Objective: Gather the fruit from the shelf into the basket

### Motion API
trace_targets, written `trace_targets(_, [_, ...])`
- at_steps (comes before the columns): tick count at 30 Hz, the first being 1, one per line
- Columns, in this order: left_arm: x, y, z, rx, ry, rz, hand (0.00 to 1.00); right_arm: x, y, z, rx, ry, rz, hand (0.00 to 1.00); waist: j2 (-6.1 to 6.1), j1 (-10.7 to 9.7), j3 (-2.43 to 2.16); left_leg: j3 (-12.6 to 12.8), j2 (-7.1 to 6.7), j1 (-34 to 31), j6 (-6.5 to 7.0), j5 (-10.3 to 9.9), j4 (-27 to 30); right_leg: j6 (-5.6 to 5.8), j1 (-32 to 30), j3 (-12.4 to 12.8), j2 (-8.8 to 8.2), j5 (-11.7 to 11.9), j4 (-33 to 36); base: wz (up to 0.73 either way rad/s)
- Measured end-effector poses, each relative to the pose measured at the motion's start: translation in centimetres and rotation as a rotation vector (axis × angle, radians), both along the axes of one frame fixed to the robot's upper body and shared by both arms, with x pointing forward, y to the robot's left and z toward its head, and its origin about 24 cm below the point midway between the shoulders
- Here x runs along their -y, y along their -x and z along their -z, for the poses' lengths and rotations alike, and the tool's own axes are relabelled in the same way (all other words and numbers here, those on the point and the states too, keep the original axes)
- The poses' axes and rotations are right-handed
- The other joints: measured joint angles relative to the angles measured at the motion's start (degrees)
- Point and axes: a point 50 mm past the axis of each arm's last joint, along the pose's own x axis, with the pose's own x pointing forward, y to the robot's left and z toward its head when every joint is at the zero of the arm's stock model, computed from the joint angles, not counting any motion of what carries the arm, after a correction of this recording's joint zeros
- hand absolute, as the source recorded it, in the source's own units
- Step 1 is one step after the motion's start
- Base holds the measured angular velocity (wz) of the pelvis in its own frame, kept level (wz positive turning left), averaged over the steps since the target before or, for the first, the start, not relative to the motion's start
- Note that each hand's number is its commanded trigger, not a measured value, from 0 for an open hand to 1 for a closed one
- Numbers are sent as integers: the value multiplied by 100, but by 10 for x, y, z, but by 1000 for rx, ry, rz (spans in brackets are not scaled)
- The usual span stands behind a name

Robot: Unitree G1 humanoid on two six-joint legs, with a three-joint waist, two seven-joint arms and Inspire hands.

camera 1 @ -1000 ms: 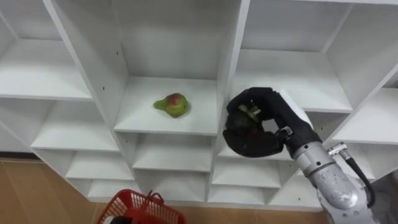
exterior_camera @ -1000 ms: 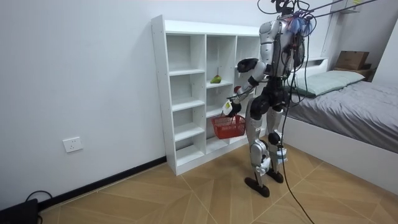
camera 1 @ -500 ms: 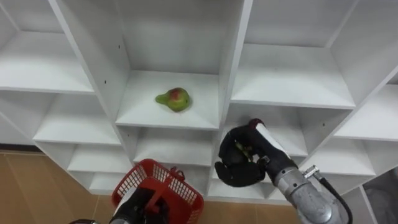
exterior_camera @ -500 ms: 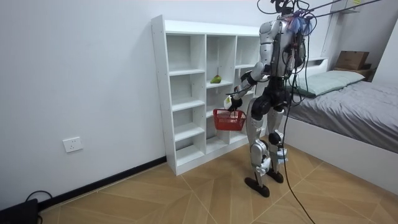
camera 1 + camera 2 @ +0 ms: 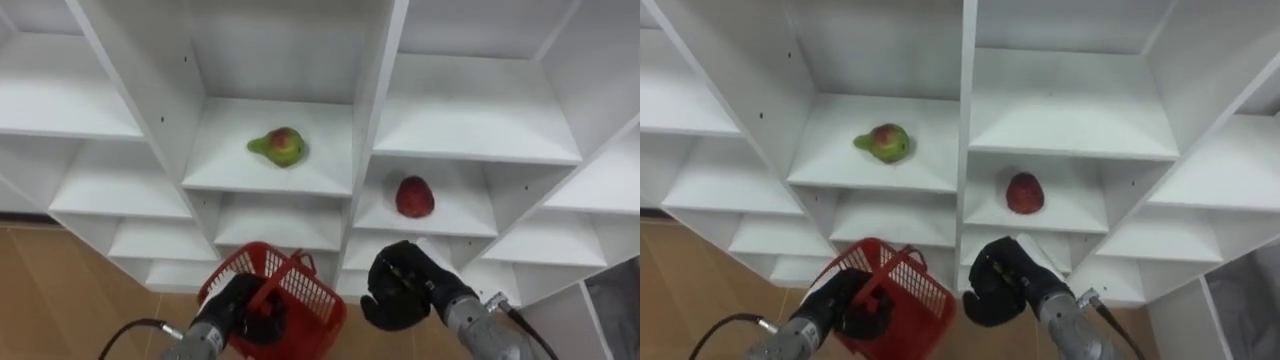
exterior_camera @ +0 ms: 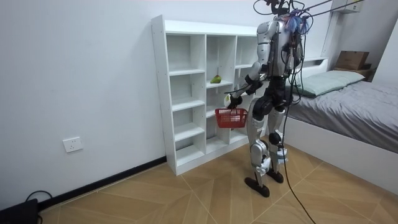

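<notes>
white cubby shelving (image 5: 376, 110), wood floor (image 5: 60, 300): green-red pear (image 5: 278, 146) and round red fruit (image 5: 414, 196) lie well above; left hand (image 5: 232, 308) clasps red mesh basket (image 5: 305, 292), right hand (image 5: 400, 295) alongside (grip unclear).

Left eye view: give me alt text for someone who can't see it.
The left robot hand grips a red basket in front of a white shelf unit, with the right robot hand beside it. A green-red pear and a red fruit sit in adjacent columns.
</notes>
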Motion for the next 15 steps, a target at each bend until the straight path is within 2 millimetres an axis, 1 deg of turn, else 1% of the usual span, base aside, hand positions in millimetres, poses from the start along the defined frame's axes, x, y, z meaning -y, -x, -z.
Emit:
trace_targets(4, [2,-5,-6,42,12,16,100,0,-4,6,-26,12,4,100,29,1,10,-4,3,-150,0,0,47,-8,-117,-12,0,6,3,0])
trace_targets(7, [2,-6,-7,45,14,20,100,-2,-4,11,-44,6,4,100,55,-5,26,-5,4,-174,0,0,47,-8,-138,-20,1,6,2,0])
trace_targets(12, [3,-6,-8,53,19,34,100,-3,-3,13,-56,6,1,100,59,1,27,-12,5,-233,0,0,46,-8,-194,-34,0,6,2,0])
trace_targets(15, [9,-5,-7,47,21,75,100,-5,-3,19,-83,16,-16,100,69,-11,24,-20,2,-260,-1,1,47,-8,-224,-35,-1,6,2,0])
